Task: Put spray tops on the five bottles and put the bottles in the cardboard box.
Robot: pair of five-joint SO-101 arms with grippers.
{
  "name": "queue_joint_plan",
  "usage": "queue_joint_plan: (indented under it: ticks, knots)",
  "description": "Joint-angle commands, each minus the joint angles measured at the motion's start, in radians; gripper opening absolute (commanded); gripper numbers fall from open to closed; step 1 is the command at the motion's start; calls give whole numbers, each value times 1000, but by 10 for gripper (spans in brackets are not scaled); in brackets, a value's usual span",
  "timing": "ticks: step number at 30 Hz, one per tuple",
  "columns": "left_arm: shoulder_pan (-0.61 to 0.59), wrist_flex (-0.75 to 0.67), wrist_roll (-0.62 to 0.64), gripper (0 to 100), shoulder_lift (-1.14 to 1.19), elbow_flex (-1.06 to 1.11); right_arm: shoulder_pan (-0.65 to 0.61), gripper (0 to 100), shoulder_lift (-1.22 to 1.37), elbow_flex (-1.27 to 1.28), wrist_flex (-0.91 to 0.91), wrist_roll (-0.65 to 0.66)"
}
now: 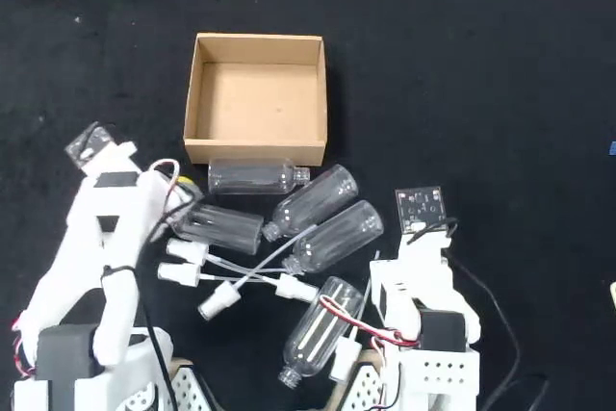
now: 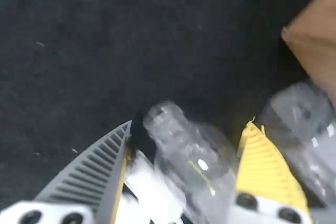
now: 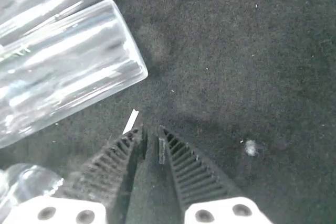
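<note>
The open cardboard box (image 1: 255, 98) stands at the back centre. Five clear bottles without tops lie in front of it: one along the box's front wall (image 1: 252, 177), two slanted side by side (image 1: 313, 201) (image 1: 335, 236), one by the left arm (image 1: 223, 226), and one near the front (image 1: 318, 329). Several white spray tops (image 1: 188, 250) with thin tubes lie between them. My left gripper (image 2: 186, 156) is open, its grey and yellow fingers on either side of a bottle (image 2: 181, 148). My right gripper (image 3: 149, 135) is shut on nothing, just off a bottle's base (image 3: 68, 72).
Black cloth covers the table (image 1: 481, 93), with free room at the right and far left. A corner of the box (image 2: 315, 35) shows past the left gripper. Cables run from both arm bases at the front edge.
</note>
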Motion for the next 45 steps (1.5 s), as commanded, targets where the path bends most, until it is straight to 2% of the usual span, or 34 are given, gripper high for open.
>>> queue_joint_plan:
  ticks: [1,6,9,16,18,20,24,31,38,45]
  knots:
    - [-99,-61,-63,299,-3,-50,15,11,-94,-7,5,8]
    - [-153,-57,-77,299,-15,-71,15,11,-94,-7,5,8]
    - [-153,32,-107,299,-15,-171,15,11,-94,-7,5,8]
    - [-7,382,-557,299,-14,-409,15,11,-94,-7,5,8]
    - [64,442,-605,299,-12,-418,15,11,-94,-7,5,8]
    - [133,479,-582,299,-5,-417,15,11,-94,-7,5,8]
    - [237,448,-512,303,-14,-380,15,11,-94,-7,5,8]
    - [407,367,-516,304,-14,-277,15,11,-94,-7,5,8]
    - [440,342,-614,305,-2,-278,15,11,-94,-7,5,8]
    - [371,307,-678,305,-2,-259,15,11,-94,-7,5,8]
